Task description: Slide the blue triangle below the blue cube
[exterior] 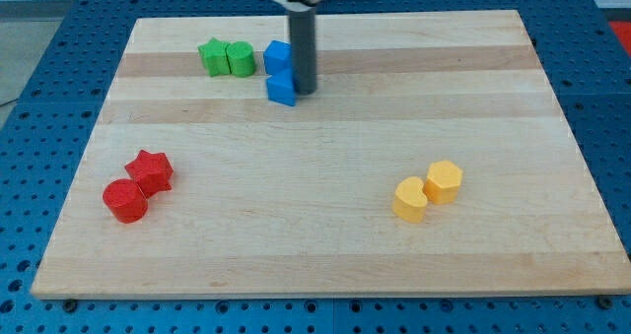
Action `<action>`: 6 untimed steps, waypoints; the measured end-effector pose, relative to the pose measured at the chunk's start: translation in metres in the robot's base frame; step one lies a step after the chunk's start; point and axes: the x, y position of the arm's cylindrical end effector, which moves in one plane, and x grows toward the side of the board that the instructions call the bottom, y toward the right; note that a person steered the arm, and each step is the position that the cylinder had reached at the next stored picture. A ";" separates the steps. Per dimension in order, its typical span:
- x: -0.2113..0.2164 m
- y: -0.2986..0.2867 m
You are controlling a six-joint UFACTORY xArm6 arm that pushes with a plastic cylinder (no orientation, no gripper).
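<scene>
No writing or labels show anywhere. Well below my tip (305,91), toward the view's bottom, sit a red cylinder (125,200), red star (150,169), and two yellow blocks (427,190). My tip, a bare rod holding nothing, touches the blue triangle (282,88) on its left, directly under the blue cube (278,57); green blocks (226,58) lie farther left.

The counter (325,255) is pale, smooth matt wood with grain bands; the blue triangle (282,89) looks like matt plastic.
</scene>
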 end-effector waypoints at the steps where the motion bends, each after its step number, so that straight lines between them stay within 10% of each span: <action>1: 0.000 -0.018; 3: 0.043 0.032; 6: 0.043 -0.065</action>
